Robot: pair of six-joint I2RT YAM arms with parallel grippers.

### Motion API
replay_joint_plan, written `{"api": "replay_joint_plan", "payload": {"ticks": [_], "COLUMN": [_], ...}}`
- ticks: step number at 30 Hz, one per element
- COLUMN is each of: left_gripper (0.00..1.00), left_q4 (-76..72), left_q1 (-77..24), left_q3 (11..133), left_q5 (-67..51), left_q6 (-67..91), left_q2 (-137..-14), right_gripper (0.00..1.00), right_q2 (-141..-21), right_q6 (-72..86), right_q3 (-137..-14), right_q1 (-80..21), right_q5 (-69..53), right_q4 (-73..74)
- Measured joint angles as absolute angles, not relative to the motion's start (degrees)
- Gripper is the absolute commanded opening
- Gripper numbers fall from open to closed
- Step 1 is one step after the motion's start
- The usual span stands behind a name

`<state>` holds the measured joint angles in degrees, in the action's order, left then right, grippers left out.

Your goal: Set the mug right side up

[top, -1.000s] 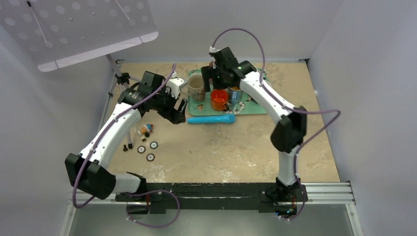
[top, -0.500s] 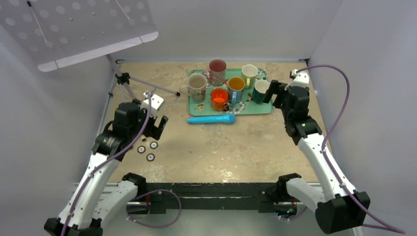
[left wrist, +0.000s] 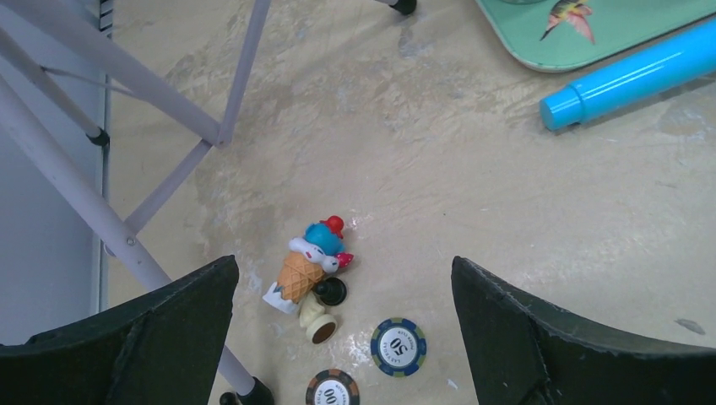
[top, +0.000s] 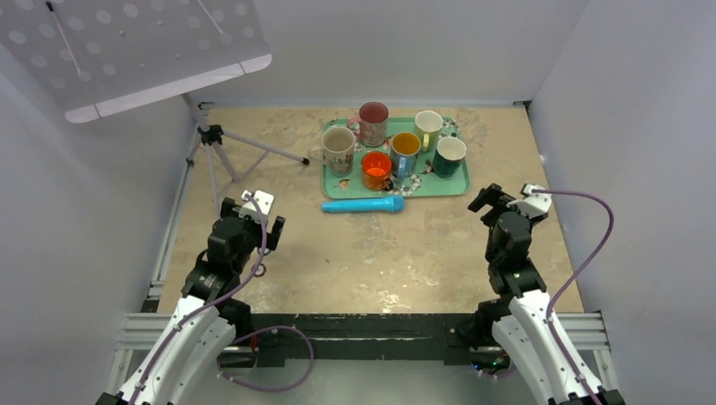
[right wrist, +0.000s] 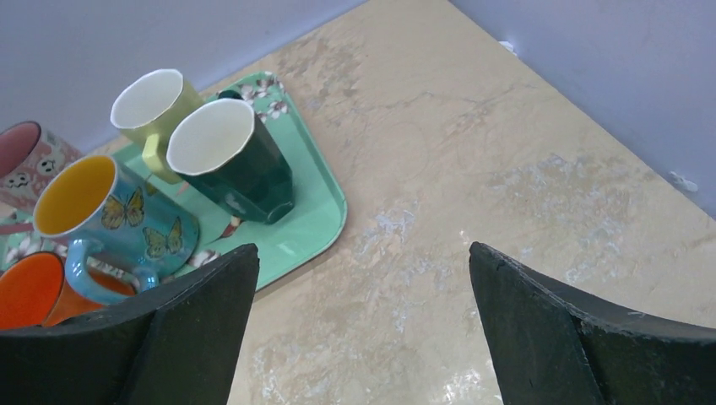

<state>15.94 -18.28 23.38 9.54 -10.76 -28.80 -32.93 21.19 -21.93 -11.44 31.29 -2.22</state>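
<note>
Six mugs stand upright, mouths up, on the green tray (top: 457,189): beige (top: 338,145), pink (top: 372,118), blue butterfly (top: 404,148), orange (top: 376,169), pale yellow-green (top: 428,125) and dark green (top: 448,153). The right wrist view shows the dark green mug (right wrist: 232,160), the yellow-green mug (right wrist: 152,105) and the butterfly mug (right wrist: 110,215). My left gripper (top: 253,215) (left wrist: 344,261) is open and empty, above small toys at the near left. My right gripper (top: 498,202) (right wrist: 363,249) is open and empty, over bare table near the tray's right corner.
A blue tube (top: 363,205) lies in front of the tray. An ice-cream toy (left wrist: 311,257), chess pieces (left wrist: 318,312) and poker chips (left wrist: 398,346) lie under the left gripper. A tripod leg (top: 253,148) with a white perforated board (top: 135,51) stands at the far left.
Both arms have pulled back from the tray toward the near edge, the right arm swinging out to the right. The mugs stand uncovered on the tray.
</note>
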Motion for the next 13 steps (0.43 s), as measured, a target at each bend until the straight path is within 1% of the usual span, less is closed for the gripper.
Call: {"api": "replay_joint_plan", "payload": {"ticks": [6,11,13], "left_gripper": [1.0,1.0,1.0], "left_q4": [6.61,5.5,5.48], "left_q1": [-18.04,-18.02,-18.02], "left_q3": [16.05,14.68,14.68], "left_q5": [14.33,17.04,17.19], "left_q6": [-9.41,-5.78,-4.82], "left_q2": [-28.77,-28.77,-28.56], "right_gripper": [0.97,0.96,0.97], "right_q2": [-30.46,-31.31,-31.92], "right_q6": [24.32,25.65,25.74], "right_q3": [-19.35,-19.35,-19.35], "right_q1": [-11.44,-11.44,-11.44], "right_q5": [34.83,35.38,35.42], "right_q4": [-3.73,-4.14,-4.12]}}
